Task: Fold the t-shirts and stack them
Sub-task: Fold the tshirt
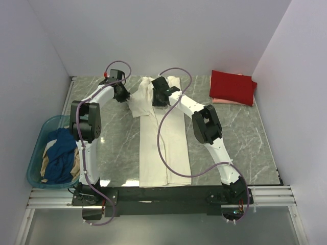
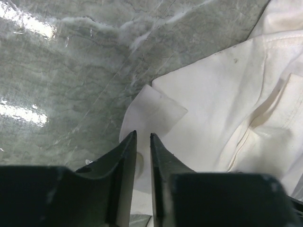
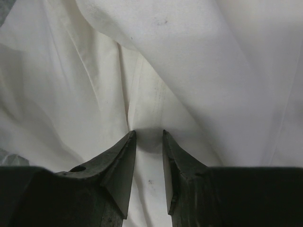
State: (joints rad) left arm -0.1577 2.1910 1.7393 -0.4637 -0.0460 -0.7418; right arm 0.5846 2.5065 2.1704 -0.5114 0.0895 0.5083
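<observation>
A cream-white t-shirt (image 1: 163, 148) lies folded into a long strip down the middle of the table. My right gripper (image 1: 159, 99) is down on its far end. In the right wrist view the jaws of my right gripper (image 3: 149, 132) are partly open over a puckered ridge of that shirt (image 3: 189, 56). My left gripper (image 1: 122, 95) sits at the shirt's left sleeve. In the left wrist view my left gripper (image 2: 143, 135) stands narrowly open over the flat sleeve edge (image 2: 156, 111), with no cloth bunched between its fingers. A folded red t-shirt (image 1: 232, 86) rests on a pale pink one (image 1: 230, 101) at the far right.
A teal basket (image 1: 34, 153) stands at the left table edge and holds a dark blue shirt (image 1: 61, 153) and a tan one (image 1: 47, 162). White walls close in the back and both sides. The marble tabletop (image 1: 117, 148) shows between the basket and the shirt.
</observation>
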